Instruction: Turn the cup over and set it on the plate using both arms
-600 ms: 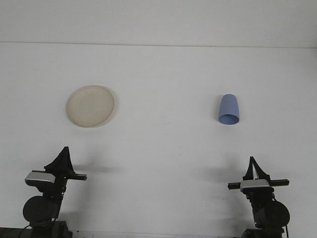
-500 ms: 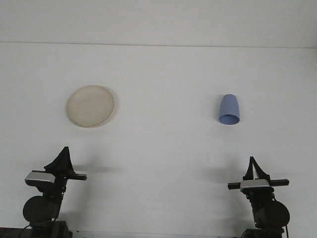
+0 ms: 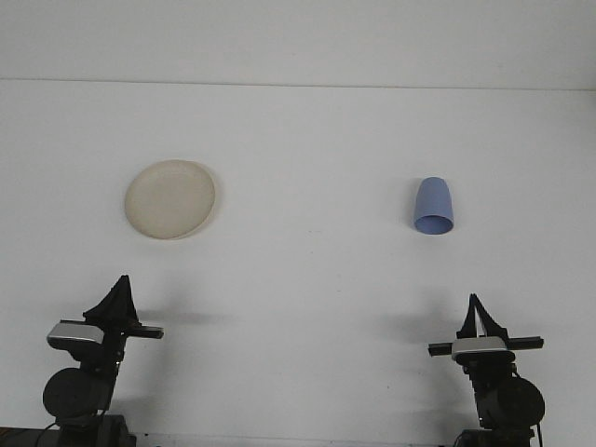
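Front view over the white table (image 3: 307, 279), with the plate (image 3: 171, 198) taken as landmark; the plate, a pale cream disc, lies bare on the tabletop, nothing on it; the cup (image 3: 434, 207), blue and lying on its side with its open mouth toward the near edge, sits well apart from the plate, far to its right and at about the same depth; the left gripper (image 3: 119, 296) rests at the near edge, nearer the camera than the plate and slightly to its left, its dark fingers drawn together to a point and holding nothing; the right gripper (image 3: 479, 313) rests at the near edge far to the plate's right, roughly in line with the cup but well short of it, its fingers likewise brought together and empty. Change since the preceding instants: essentially none; both arms keep the same parked pose, the plate is unmoved, and the cup appears at most a trace further from the plate, a difference too slight to call a real shift. Meaning for the task: judged from this, no step is yet begun; the cup is neither grasped nor turned upright, and the first reach, most likely by the right arm since the cup is on its side, remains to be made.
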Robot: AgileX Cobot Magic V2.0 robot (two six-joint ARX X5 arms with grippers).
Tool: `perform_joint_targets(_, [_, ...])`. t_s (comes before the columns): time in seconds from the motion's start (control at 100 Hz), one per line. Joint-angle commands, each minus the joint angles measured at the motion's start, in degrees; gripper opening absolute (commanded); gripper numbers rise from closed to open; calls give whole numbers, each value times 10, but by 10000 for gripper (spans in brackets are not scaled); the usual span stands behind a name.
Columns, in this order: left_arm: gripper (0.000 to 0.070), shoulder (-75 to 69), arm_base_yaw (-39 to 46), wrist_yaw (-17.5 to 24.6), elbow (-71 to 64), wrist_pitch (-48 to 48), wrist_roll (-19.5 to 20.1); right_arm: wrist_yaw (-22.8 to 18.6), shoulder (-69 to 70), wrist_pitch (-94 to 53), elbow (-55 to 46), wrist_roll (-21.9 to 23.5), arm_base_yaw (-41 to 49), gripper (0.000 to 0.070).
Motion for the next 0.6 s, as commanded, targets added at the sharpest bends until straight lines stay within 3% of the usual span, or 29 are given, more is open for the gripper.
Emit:
perform_joint_targets(0.0, [14,-1,-1,-3,-11,6,0,-1,0,6,-1,-1,0,5])
perform_joint_targets(0.3, [14,-1,-1,-3,-11,6,0,-2,0,7,-1,8,0,5])
perform_joint_targets(0.48, [14,-1,-1,-3,-11,6,0,-2,0,11,-1,95,0,5])
perform_joint_targets(0.59, [14,-1,-1,-3,-11,6,0,0,0,10,-1,189,0,5])
